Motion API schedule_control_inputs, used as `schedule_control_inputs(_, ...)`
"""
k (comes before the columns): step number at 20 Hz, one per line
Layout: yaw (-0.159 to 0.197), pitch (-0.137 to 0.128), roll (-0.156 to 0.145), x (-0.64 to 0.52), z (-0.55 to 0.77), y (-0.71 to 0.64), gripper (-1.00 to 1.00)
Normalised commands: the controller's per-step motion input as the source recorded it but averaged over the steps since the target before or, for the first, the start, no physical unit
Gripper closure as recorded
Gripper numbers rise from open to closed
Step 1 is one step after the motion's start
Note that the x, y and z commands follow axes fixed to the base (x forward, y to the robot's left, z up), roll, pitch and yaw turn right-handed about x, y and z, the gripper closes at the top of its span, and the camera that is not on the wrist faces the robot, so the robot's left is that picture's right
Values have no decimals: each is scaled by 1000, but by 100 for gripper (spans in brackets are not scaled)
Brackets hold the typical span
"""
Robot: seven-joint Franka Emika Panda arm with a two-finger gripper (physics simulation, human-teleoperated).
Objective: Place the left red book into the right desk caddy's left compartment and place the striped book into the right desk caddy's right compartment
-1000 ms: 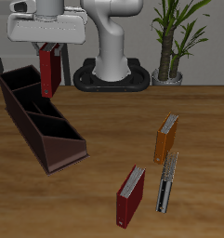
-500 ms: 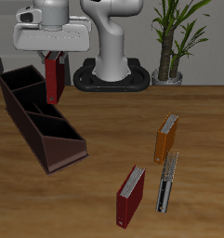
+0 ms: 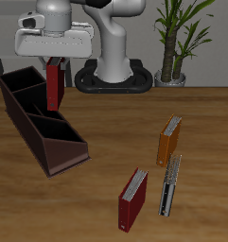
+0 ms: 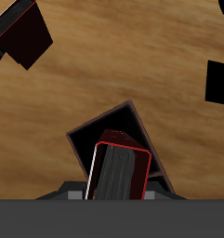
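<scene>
Here, left red book (image 3: 54, 83) clamped in tool (image 3: 55, 62)

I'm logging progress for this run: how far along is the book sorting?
Nothing is stowed yet. The gripper holds the left red book above the right desk caddy. The striped book lies on the table beside the orange book, untouched.

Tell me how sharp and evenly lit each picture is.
Exterior view: crisp, flat render light, no cast shadows beside the right desk caddy and the striped book. Wrist view: the left red book is sharp at close range, the caddy interior nearly black, no glare.
</scene>
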Motion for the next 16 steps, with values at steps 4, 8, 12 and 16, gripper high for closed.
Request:
schedule_control_inputs(4,-1,25,4,75,-207,-20,100)
schedule_control_inputs(8,-2,7,-8,50,-166,-27,100)
schedule_control_inputs(12,16,16,0,53,-182,26,100)
schedule_control_inputs(16,2,6,5,17,-95,-12,100)
